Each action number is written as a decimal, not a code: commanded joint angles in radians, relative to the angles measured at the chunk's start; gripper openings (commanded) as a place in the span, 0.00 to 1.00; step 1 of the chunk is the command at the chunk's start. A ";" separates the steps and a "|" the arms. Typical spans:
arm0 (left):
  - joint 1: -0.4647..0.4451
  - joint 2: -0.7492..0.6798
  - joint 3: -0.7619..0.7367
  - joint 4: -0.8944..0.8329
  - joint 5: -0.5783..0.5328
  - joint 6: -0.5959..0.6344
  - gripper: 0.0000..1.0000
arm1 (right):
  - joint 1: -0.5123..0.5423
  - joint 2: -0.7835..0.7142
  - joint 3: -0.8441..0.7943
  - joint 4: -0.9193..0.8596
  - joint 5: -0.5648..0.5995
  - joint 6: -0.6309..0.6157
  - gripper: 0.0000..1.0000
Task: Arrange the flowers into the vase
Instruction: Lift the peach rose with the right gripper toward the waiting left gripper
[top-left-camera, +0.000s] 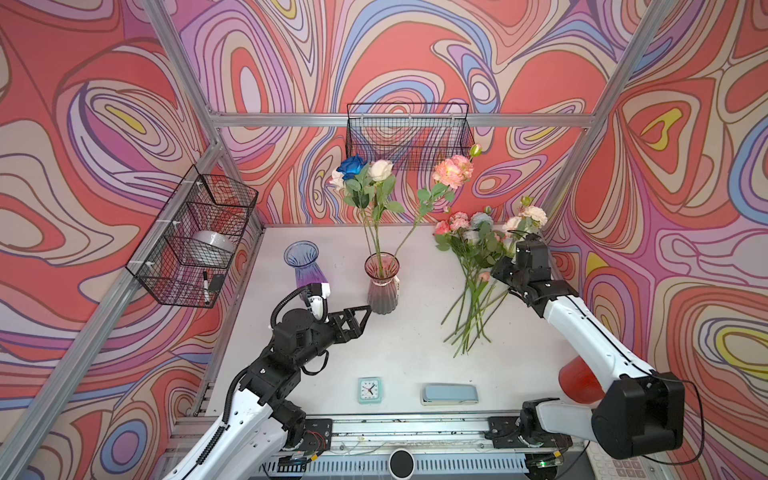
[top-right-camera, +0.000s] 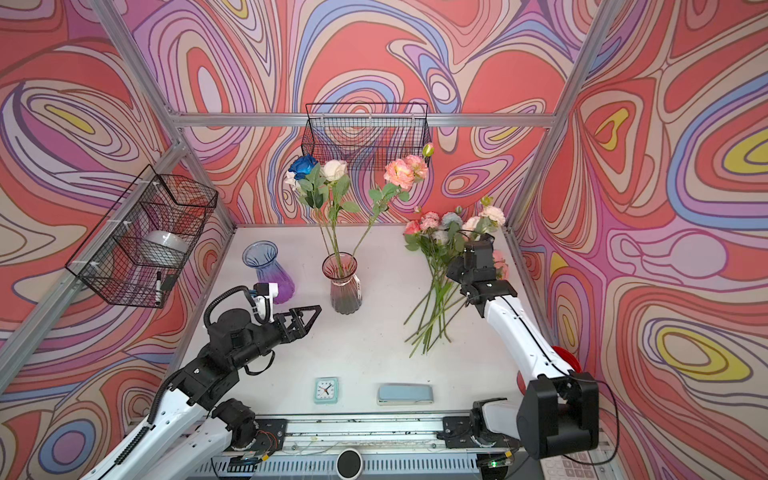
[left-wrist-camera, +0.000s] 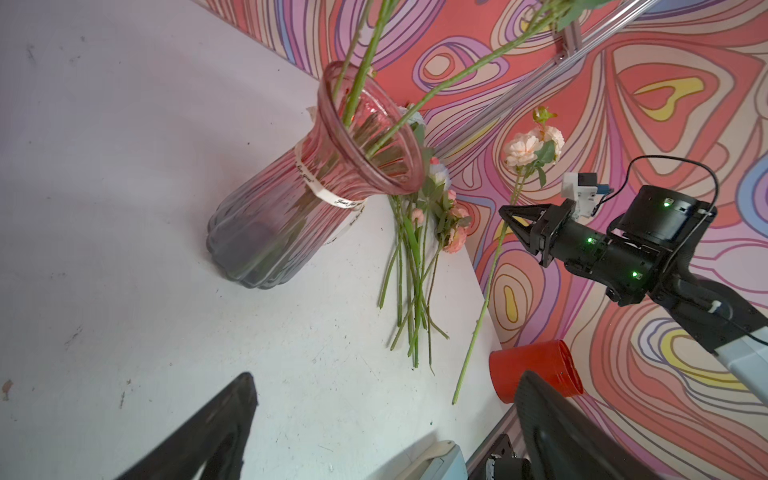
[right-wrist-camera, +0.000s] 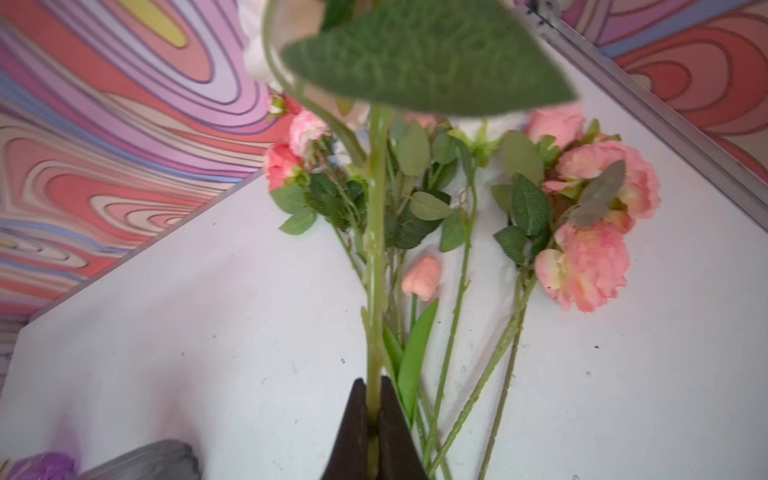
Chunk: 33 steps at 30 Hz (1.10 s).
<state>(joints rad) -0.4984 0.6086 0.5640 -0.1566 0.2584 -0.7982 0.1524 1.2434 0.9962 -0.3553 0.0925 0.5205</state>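
Observation:
A pink-to-grey glass vase (top-left-camera: 382, 286) (top-right-camera: 345, 286) (left-wrist-camera: 299, 199) stands mid-table and holds three flowers (top-left-camera: 374, 183), with dark blue, cream and peach heads. More flowers lie in a pile (top-left-camera: 473, 266) (top-right-camera: 440, 266) (right-wrist-camera: 457, 232) at the right rear. My right gripper (right-wrist-camera: 373, 386) (left-wrist-camera: 505, 212) hovers over that pile, shut on the green stem (right-wrist-camera: 376, 249) of a pale pink flower (left-wrist-camera: 528, 145) lifted off the table. My left gripper (top-left-camera: 368, 309) (left-wrist-camera: 388, 376) is open and empty, just left of the vase's base.
An empty purple-blue vase (top-left-camera: 305, 266) stands behind my left arm. A small clock (top-left-camera: 369, 390) and a pale blue case (top-left-camera: 449, 394) lie near the front edge. A red cup (top-left-camera: 577, 380) sits under my right arm. Wire baskets (top-left-camera: 409, 135) (top-left-camera: 195, 237) hang on the walls.

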 joint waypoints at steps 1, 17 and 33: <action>-0.005 -0.013 0.043 -0.015 0.068 0.050 0.99 | 0.078 -0.107 -0.017 -0.013 -0.058 -0.056 0.00; -0.099 0.126 0.102 0.218 0.432 0.076 0.92 | 0.252 -0.434 -0.101 0.151 -0.566 -0.017 0.00; -0.338 0.290 0.230 0.310 0.388 0.180 0.62 | 0.750 -0.267 -0.049 0.377 -0.389 -0.053 0.00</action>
<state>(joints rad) -0.8200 0.8978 0.7544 0.0875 0.6315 -0.6456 0.8505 0.9489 0.9096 -0.0521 -0.3630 0.5053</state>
